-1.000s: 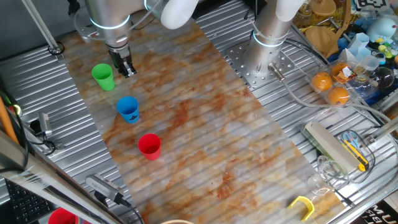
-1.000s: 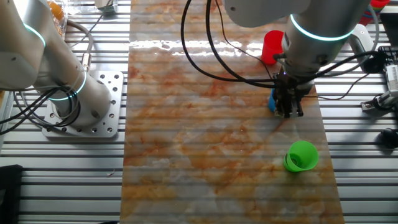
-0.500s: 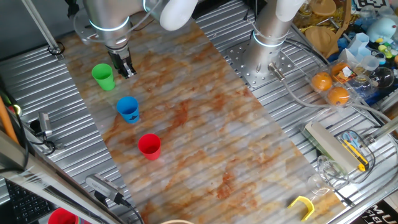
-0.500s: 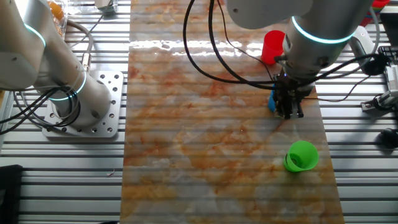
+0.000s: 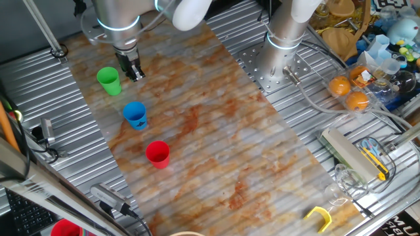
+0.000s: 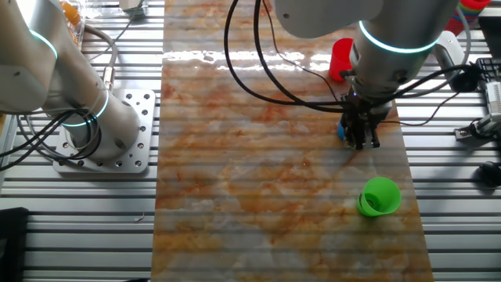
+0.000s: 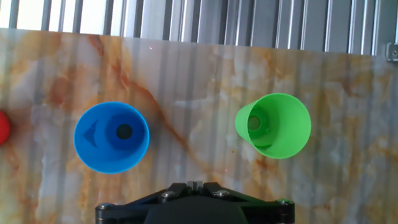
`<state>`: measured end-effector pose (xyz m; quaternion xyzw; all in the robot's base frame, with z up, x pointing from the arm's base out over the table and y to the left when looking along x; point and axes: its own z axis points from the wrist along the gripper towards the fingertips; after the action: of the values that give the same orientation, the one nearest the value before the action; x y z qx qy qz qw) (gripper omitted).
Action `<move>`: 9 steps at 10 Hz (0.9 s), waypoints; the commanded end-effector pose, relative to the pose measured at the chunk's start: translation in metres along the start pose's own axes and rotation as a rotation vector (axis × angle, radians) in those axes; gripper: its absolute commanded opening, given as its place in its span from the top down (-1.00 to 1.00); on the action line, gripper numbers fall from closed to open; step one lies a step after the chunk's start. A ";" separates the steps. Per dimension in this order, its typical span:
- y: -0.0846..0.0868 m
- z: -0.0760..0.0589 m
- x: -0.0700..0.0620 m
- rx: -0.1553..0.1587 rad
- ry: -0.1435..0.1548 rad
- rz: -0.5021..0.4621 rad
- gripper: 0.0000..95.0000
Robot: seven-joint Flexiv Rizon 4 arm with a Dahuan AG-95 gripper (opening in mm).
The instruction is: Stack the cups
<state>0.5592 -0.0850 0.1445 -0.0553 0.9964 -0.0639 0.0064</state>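
Note:
Three cups stand upright and apart on the marbled mat (image 5: pixel 216 124): green cup (image 5: pixel 109 80), blue cup (image 5: pixel 135 115), red cup (image 5: pixel 157 154). My gripper (image 5: pixel 136 74) hangs well above the mat to the right of the green cup and behind the blue one, fingers together and holding nothing. In the other fixed view my gripper (image 6: pixel 362 142) hides most of the blue cup (image 6: pixel 342 130); the green cup (image 6: pixel 379 196) is nearer, the red cup (image 6: pixel 342 59) farther. The hand view shows the blue cup (image 7: pixel 112 137), the green cup (image 7: pixel 273 124), the red cup's rim (image 7: pixel 2 127) and my shut gripper (image 7: pixel 194 185).
A second arm's base (image 5: pixel 275 62) stands at the mat's far right edge. Oranges (image 5: pixel 348 92), clear cups (image 5: pixel 338 187) and a long-handled tool (image 5: pixel 351 154) lie on the ribbed metal table to the right, and a yellow piece lies on the mat near its near right corner. Another red thing (image 5: pixel 62 228) sits at the bottom left.
The arm's upper part has shifted slightly; the gripper stays in nearly the same spot. The cups have not moved.

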 end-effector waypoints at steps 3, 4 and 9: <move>0.000 0.001 0.000 -0.006 0.048 0.086 1.00; 0.000 0.001 0.000 -0.014 0.058 0.100 1.00; -0.042 0.007 0.003 -0.019 0.016 -0.032 1.00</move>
<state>0.5592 -0.1296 0.1443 -0.0121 0.9986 -0.0445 -0.0274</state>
